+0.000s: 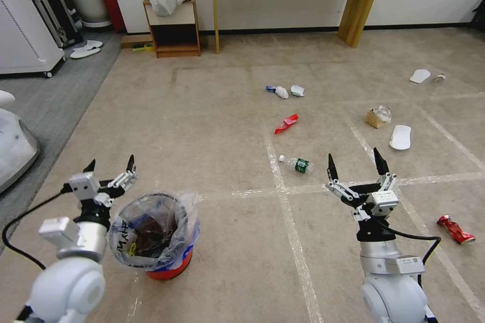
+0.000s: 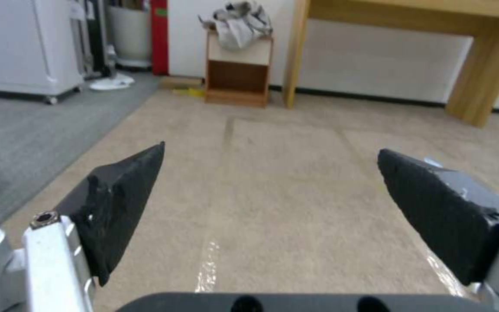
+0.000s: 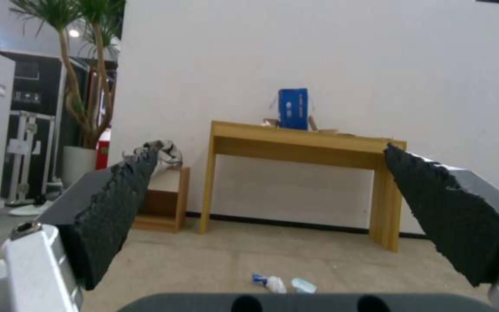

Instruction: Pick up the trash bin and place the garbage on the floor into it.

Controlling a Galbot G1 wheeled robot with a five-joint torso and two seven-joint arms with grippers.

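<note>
My left gripper and right gripper gape wide, empty; trash bin unlifted, garbage still strewn on the floor

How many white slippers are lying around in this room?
4. Two white slippers lie on the beige carpet at the right, one nearer and one farther back. A pair rests on the grey carpet at far left. Others may be hidden.
</note>
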